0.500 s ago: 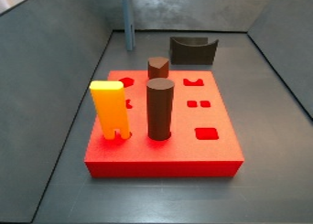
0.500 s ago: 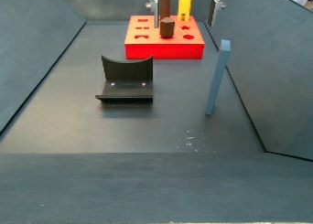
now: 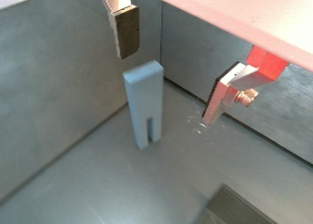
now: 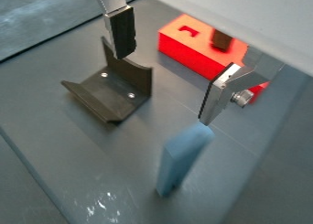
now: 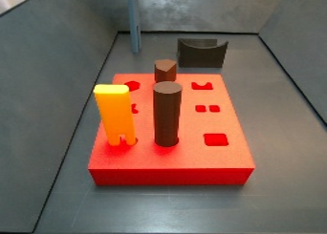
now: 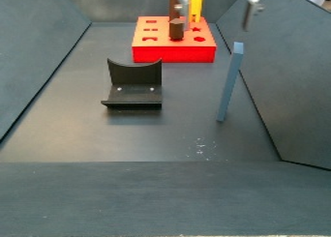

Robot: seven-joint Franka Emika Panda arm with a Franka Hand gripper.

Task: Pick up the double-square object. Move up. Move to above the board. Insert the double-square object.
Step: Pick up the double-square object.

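**Hovering open above an upright grey-blue bar**

Hanging over the dark grey floor (image 6: pixel 116 134), the two-finger gripper (image 3: pixel 178 68) holds its flat silver plates wide apart with nothing between them; one dark pad (image 3: pixel 127 34) faces the lens and the opposite finger (image 4: pixel 224 92) shows edge-on. In a side view both silver finger tips enter at the upper edge, above the bar and clear of it.

Nearest the wrist, the tall slim grey-blue double-square object (image 3: pixel 145 104) stands upright on the floor, its slot splitting the lower end into two square legs. It is untouched, below the gap between the fingers. In both side views it stands close beside a grey side wall (image 6: pixel 278 76), well apart from the red slab (image 5: pixel 134 24).

Farther along the floor sits the dark L-shaped fixture (image 4: pixel 110 89) with a curved notch, on its base plate, between the bar and the slab (image 6: pixel 134 83).

Beyond that lies the thick flat red square board (image 5: pixel 179 166) with its shaped cut-outs. A yellow-orange two-legged block (image 5: pixel 114 116) and a dark brown cylinder and a dark brown pentagonal block stand upright in it.

Sloping matte grey walls enclose the floor on all visible sides, and faint pale scuffs (image 6: pixel 200 147) mark the floor near the bar.
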